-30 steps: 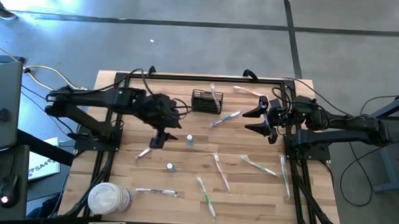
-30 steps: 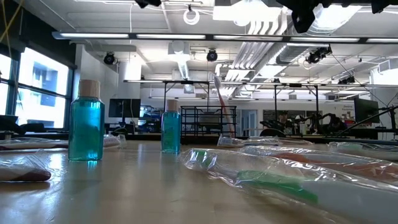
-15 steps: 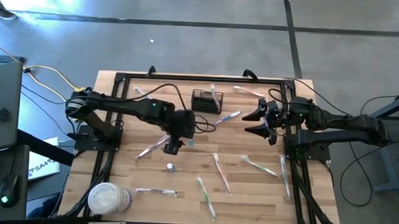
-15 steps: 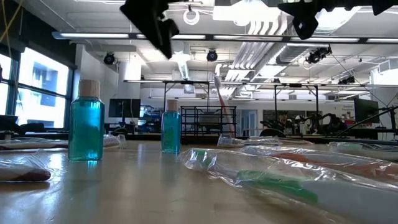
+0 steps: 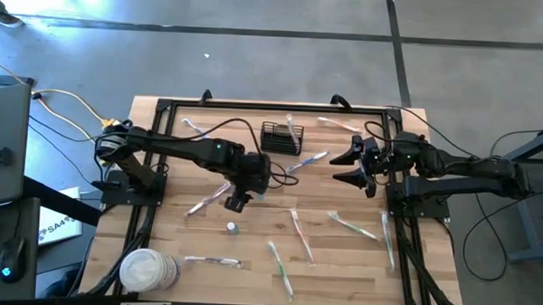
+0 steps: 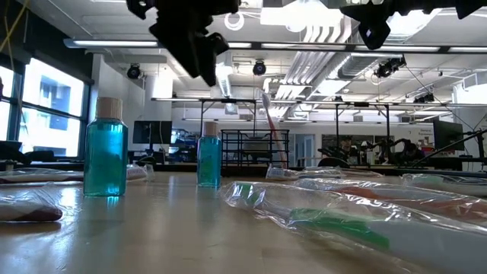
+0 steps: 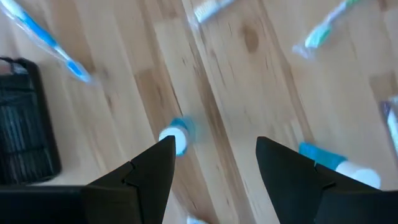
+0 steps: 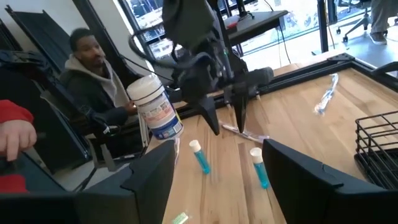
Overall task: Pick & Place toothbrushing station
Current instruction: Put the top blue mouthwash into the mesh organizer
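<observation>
Your left tool [image 5: 236, 202] hangs desk-centre, fingers part open, empty. Right tool [image 5: 360, 167] waits at 3 o'clock, also part open, empty. Small black wire-mesh rectangular basket [image 5: 275, 137] sits at 12 o'clock. Centre fingers over small blue bottle [image 7: 178, 135], descend straight, avoid tipping it.

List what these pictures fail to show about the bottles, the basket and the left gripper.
- Blue bottle: the left wrist view is blurred, and the left gripper hides it from above.
- Black basket: what it holds is too small in the high view; cut off in both wrist views.
- Left gripper: top edge crops it in the low view.
</observation>
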Controlling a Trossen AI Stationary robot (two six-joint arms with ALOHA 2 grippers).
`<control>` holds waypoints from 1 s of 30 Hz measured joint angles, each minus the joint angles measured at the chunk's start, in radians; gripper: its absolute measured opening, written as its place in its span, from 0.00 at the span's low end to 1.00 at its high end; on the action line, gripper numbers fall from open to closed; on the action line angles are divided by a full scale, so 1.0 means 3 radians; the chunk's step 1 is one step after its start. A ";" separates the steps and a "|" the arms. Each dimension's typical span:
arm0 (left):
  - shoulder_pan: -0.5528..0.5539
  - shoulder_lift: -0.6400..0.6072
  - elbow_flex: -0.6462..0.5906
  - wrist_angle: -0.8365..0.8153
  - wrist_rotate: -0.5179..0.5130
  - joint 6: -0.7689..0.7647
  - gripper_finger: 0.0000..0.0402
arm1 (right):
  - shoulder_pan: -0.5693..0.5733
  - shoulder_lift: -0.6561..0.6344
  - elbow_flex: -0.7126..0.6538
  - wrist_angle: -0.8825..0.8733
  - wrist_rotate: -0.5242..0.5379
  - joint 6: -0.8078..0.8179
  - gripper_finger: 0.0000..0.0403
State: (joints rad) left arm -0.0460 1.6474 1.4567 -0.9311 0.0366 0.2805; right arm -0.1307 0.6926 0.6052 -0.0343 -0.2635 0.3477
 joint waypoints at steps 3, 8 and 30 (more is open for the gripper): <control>0.0000 0.0078 0.0003 0.0072 -0.0019 0.0109 0.55 | 0.0000 0.0000 0.0000 -0.0033 0.0005 0.0000 0.59; 0.0008 0.0182 -0.0001 0.0136 -0.0075 0.0124 0.55 | 0.0000 0.0000 0.0000 -0.0059 0.0004 0.0073 0.59; 0.0278 0.0338 0.0004 0.0064 0.0109 -0.0263 0.55 | 0.0000 0.0000 0.0000 -0.0080 0.0007 0.0075 0.59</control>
State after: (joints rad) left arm 0.0373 1.7487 1.4578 -0.9118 0.0692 0.2016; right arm -0.1307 0.6926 0.6052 -0.0582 -0.2615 0.3702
